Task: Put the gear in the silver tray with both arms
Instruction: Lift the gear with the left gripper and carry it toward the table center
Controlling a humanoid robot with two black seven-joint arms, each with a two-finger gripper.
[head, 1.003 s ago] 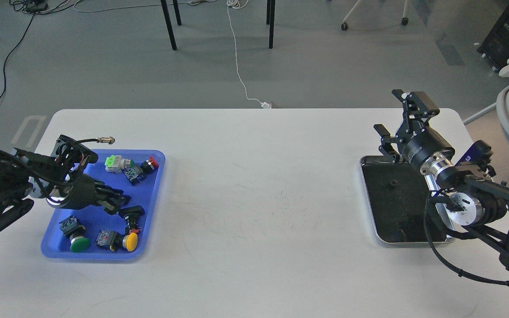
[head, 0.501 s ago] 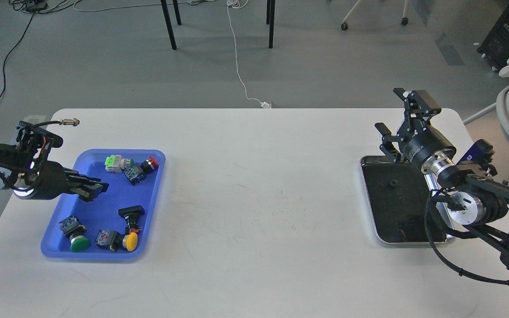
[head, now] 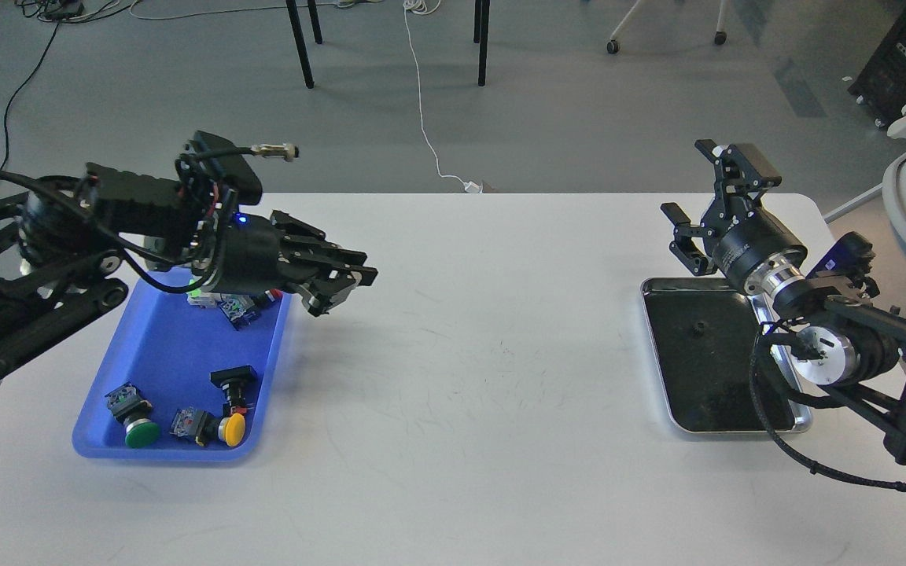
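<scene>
Left gripper [head: 340,284] hangs above the white table [head: 453,377], just past the right rim of the blue tray [head: 162,369], at the end of a black arm that comes in from the left edge. Its dark fingers [head: 343,255] point to the right and overlap one another, so I cannot tell whether they are parted or closed, or whether anything sits between them. A cable with a brass-coloured plug [head: 274,149] sticks out above the wrist.

Below and left of that gripper, the blue tray holds a scatter of push-button switches. A green-and-white one [head: 200,295] and a dark one with a red cap [head: 268,295] lie at the far end, partly hidden by the arm. Nearer, a black-topped switch [head: 234,379] stands by the right wall, and along the near edge lie a green-capped button [head: 141,431] and a yellow-capped button [head: 233,428], with a small dark switch body [head: 188,424] between them.

The middle of the table is bare white with faint scuff marks.

On the right side sits the silver tray [head: 661,369], its long sides running near to far, its dark floor mirror-like. Only a faint dark mark shows on that floor, in the far half and well clear of the rim.

Over the tray's far right corner, the right gripper [head: 697,208] points up and away with its two fingers spread wide and nothing between them. Its arm crosses the right rim of the tray.
</scene>
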